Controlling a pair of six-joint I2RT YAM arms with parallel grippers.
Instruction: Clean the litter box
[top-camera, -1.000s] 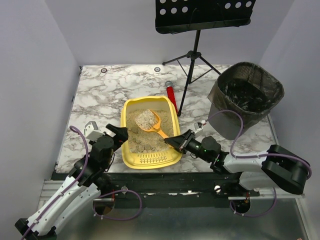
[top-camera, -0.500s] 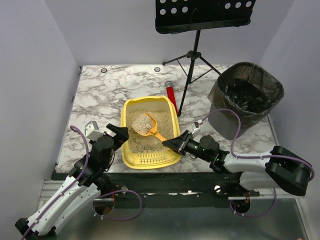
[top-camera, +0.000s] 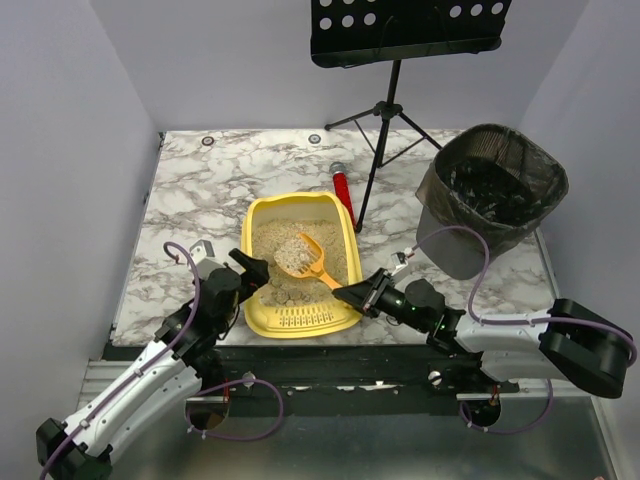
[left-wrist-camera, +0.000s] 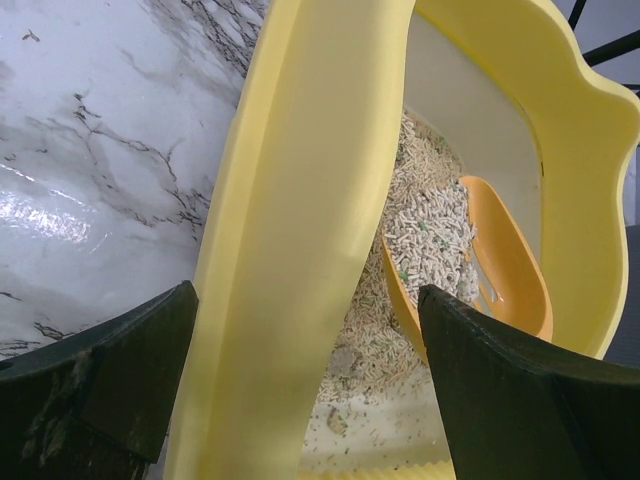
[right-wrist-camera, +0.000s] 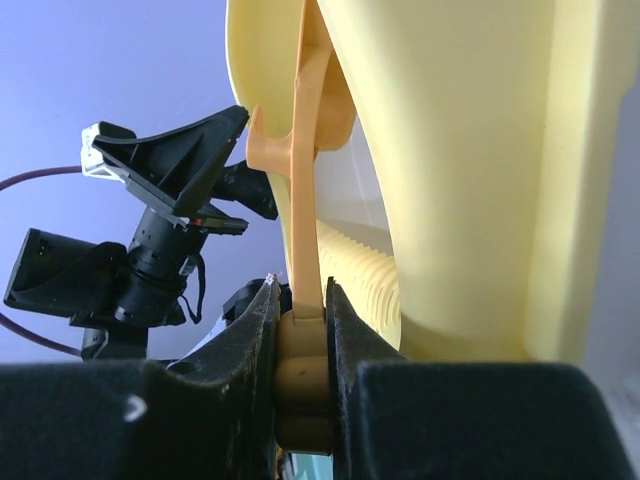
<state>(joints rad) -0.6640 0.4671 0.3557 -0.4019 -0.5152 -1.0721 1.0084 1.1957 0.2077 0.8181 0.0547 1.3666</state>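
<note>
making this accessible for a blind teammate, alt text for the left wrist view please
A wall of the yellow litter box runs up between the open black fingers of the left gripper, one outside over the marble table, one inside. In the box, an orange scoop holds pale litter pellets.

I run two arms built alike, the left arm (top-camera: 130, 385) and the right arm (top-camera: 500, 335): white shells on the long links, black housings at every joint. Behind the left pincer (top-camera: 255, 275) a purple cable (top-camera: 192, 290) loops out and trails back along the link. Behind the right pincer (top-camera: 340, 292) a second purple cable (top-camera: 450, 228) arches over the wrist (a much taller loop). A small pale bracket (top-camera: 200, 249) sits just behind the left pincer. The fingers (left-wrist-camera: 95, 395) are matte black wedges, scuffed with pale dust.
</note>
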